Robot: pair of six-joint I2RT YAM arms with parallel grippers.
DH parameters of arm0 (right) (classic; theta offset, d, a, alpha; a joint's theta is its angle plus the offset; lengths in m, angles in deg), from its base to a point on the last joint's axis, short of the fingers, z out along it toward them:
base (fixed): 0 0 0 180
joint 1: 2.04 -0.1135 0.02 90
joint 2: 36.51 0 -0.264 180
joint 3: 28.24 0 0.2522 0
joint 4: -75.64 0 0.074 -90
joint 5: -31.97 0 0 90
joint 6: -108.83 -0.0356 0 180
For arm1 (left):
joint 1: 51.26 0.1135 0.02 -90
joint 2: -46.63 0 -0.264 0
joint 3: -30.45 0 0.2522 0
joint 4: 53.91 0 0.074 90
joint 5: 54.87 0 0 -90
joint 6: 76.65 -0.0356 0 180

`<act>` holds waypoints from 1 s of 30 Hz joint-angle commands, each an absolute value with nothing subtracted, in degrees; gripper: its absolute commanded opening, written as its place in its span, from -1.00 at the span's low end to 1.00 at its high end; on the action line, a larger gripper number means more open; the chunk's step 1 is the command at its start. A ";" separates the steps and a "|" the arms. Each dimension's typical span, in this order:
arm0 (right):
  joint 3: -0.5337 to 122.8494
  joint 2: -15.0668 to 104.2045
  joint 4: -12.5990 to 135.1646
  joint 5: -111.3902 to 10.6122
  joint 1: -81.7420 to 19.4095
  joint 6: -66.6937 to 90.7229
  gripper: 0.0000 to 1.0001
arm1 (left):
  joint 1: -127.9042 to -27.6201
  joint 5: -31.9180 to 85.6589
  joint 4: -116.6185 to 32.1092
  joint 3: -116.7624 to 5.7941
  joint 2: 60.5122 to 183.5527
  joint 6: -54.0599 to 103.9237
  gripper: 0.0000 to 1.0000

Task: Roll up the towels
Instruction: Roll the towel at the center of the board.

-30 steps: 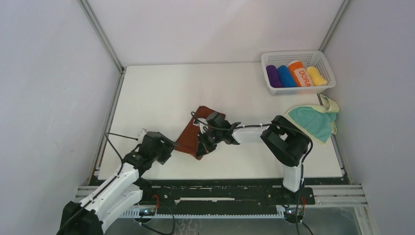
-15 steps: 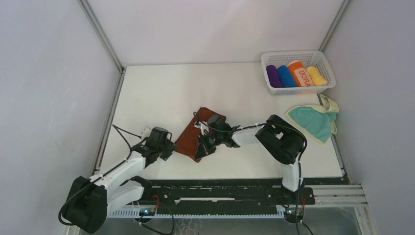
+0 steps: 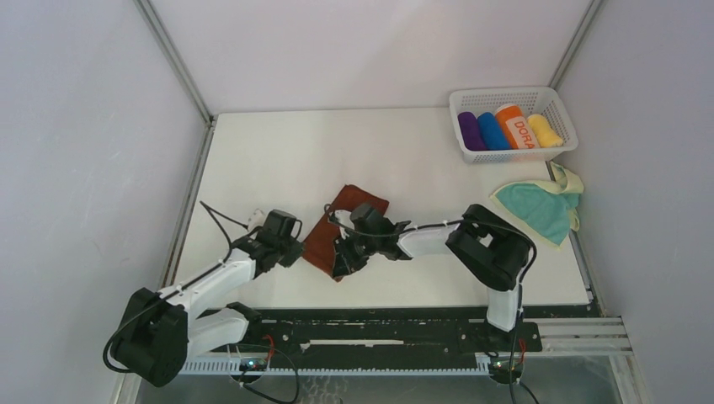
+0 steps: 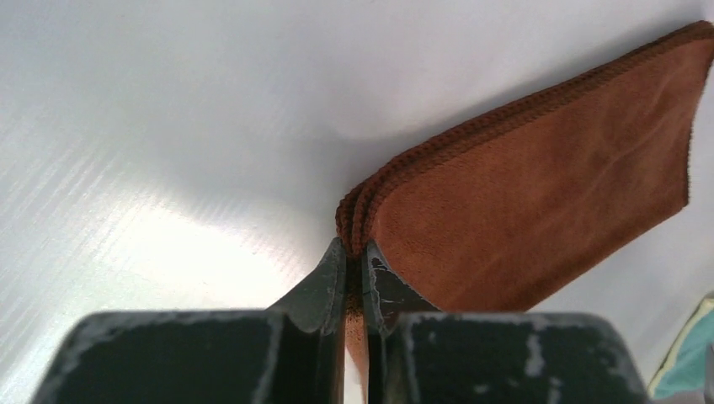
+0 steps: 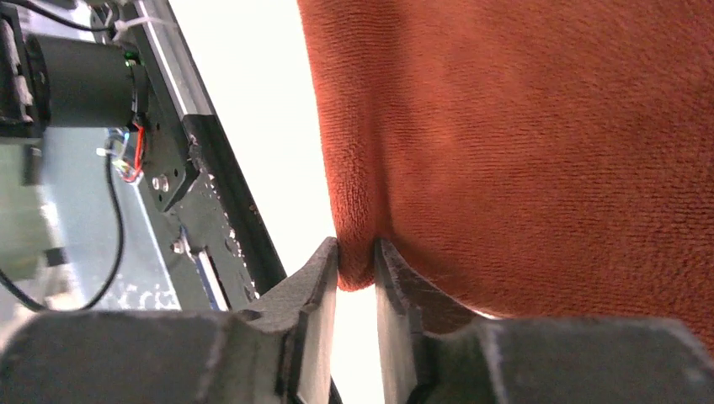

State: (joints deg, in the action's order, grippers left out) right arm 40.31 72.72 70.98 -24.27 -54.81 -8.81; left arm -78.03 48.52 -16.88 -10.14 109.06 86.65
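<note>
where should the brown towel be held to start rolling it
By the two corners of its near short end, coming in low from the arms' side. The rust-brown towel is oblong and runs away from the bases, so that end should roll up along its length. The left gripper and right gripper pinch there now.

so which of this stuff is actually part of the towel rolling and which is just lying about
Part of the job: rust-brown towel, gripped by the left pincer and right pincer.
Just lying about: teal towel, by the right edge; white basket with the purple roll, blue roll, orange DORA roll and yellow roll.
</note>
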 commanded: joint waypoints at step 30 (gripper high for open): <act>47.31 69.32 61.73 -46.10 -65.26 5.29 -0.69 | -78.68 48.73 -9.60 -17.39 112.39 90.12 -0.96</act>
State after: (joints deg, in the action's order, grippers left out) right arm 45.60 70.10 61.89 -48.95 -66.70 7.10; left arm -78.31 47.99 -10.31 -13.86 112.34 88.90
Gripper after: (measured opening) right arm 0.253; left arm 0.099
